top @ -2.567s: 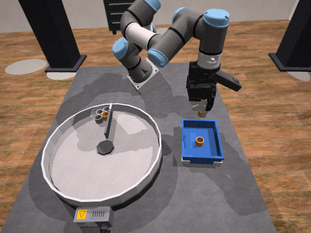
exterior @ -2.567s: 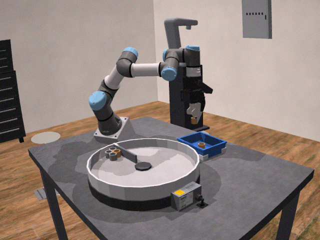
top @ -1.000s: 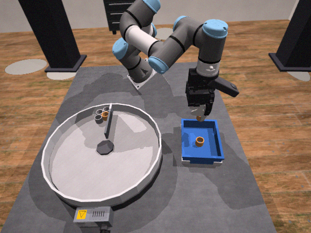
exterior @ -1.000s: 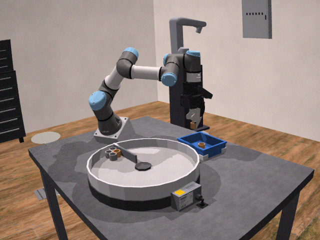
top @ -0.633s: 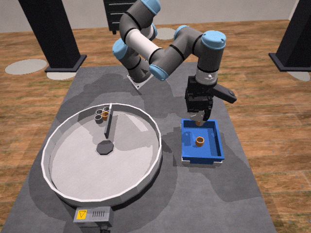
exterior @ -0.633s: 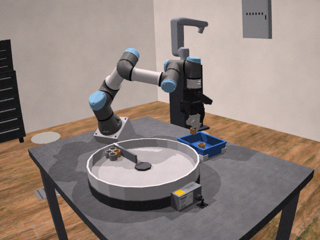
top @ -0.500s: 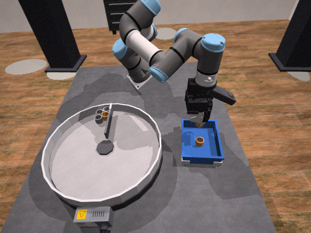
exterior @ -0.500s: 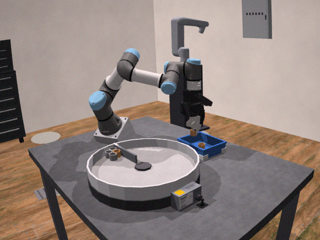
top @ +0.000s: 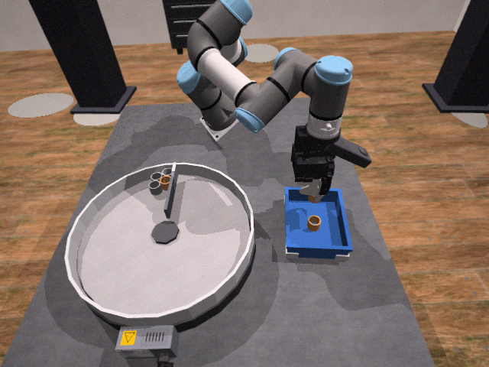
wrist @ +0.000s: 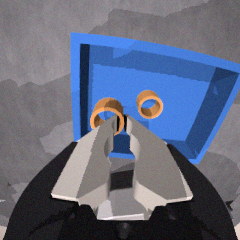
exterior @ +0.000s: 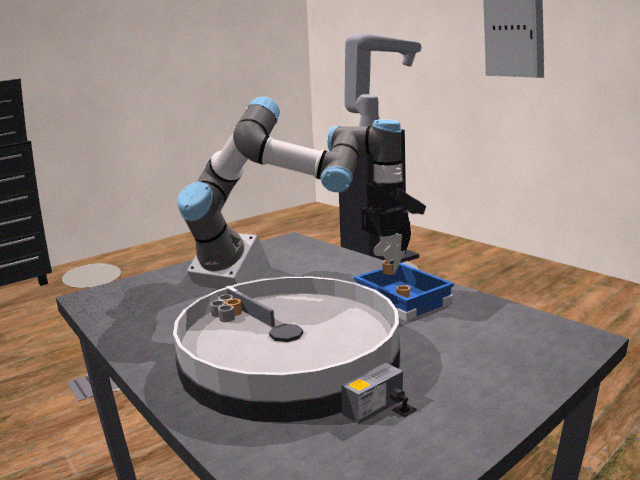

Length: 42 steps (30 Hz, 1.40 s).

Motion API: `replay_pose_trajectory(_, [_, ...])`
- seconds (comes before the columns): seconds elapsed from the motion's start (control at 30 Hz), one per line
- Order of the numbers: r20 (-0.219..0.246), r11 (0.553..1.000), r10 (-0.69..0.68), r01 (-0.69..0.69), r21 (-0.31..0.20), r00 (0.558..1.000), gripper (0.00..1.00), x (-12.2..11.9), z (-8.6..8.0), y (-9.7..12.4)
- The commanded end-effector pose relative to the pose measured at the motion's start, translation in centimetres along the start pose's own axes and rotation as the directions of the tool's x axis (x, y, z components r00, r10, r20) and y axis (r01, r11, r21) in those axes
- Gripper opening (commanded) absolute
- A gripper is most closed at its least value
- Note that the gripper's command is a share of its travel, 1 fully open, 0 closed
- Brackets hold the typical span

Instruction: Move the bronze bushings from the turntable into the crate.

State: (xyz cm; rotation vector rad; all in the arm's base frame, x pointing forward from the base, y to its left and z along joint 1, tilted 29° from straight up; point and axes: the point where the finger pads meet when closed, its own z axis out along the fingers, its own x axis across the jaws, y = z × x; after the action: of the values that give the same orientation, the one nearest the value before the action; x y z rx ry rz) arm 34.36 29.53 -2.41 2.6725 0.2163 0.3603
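Gripper [top: 318, 195] [exterior: 393, 266] [wrist: 121, 115]: closed on one bronze bushing's [top: 311, 199] [exterior: 387, 267] [wrist: 111, 103] wall, above crate's [top: 318, 252] [exterior: 423, 305] [wrist: 76, 90] far side, right | Crate: another bronze [top: 313, 227] [exterior: 403, 292] [wrist: 145, 95] | Turntable [top: 213, 300] [exterior: 289, 386], far left: third bronze [top: 165, 185] [exterior: 235, 306], steels [top: 155, 189] [exterior: 226, 314] | Risk: thin grip slips; low descent knocks rim

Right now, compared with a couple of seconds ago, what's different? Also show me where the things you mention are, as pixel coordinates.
The gripper [top: 317, 198] [exterior: 393, 269] [wrist: 121, 115] has lowered its pinched bronze bushing [top: 311, 199] [exterior: 387, 267] [wrist: 107, 104] toward the blue crate [top: 318, 249] [exterior: 356, 278] [wrist: 75, 90]. The crate's other bronze bushing [top: 313, 226] [exterior: 403, 292] [wrist: 141, 103] and the turntable's [top: 252, 222] [exterior: 289, 370] four bushings stayed put.
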Motion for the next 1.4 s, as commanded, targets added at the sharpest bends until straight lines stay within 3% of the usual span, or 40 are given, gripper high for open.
replay_pose_trajectory(0.0, [-0.005,1.0,0.002,-0.002,0.004,1.0,0.0,0.1,-0.1,0.0])
replay_pose_trajectory(0.83, [-0.005,1.0,0.002,-0.002,0.004,1.0,0.0,0.2,-0.1,0.0])
replay_pose_trajectory(1.37, [-0.004,1.0,0.001,-0.001,0.003,1.0,0.0,0.1,1.4,0.0])
